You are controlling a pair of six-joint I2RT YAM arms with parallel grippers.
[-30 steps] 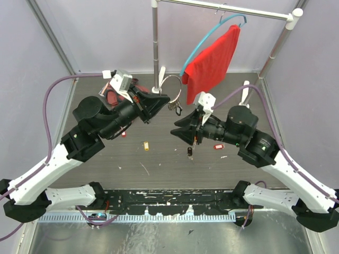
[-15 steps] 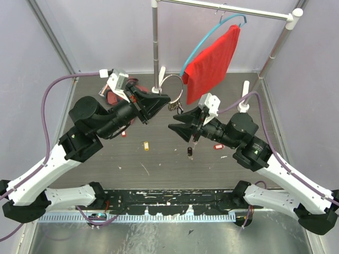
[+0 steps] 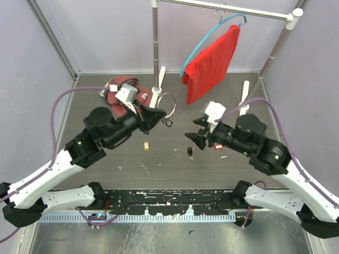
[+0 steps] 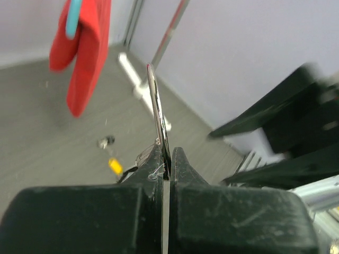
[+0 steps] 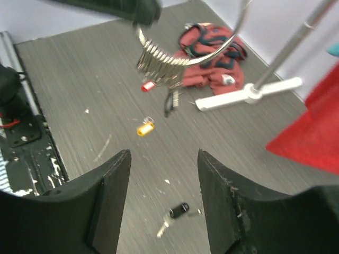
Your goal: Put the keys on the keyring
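My left gripper [image 3: 159, 112] is shut on the rim of the keyring [image 3: 167, 102], a thin silver ring held off the table. In the left wrist view the keyring [image 4: 158, 111] stands edge-on, rising from between the closed fingers. Several keys [image 5: 158, 64] hang in a bunch from the keyring [image 5: 234, 33], with a black tag below them. My right gripper [image 3: 196, 138] is open and empty, apart from the ring to its left. On the table lie a black-tagged key [image 5: 178, 210], between my right fingertips in view, and a yellow-tagged key [image 3: 146, 145].
A crumpled red cloth [image 3: 114, 94] lies at the back left behind the left arm. A rack's white foot [image 5: 249, 94] and upright pole [image 3: 155, 47] stand at the back. A red garment [image 3: 212, 63] hangs on a blue hanger. A red tag [image 3: 216, 145] lies by the right gripper.
The right gripper drew back from the ring, dropped lower and opened wider. The left arm brought the ring down and toward the near side.
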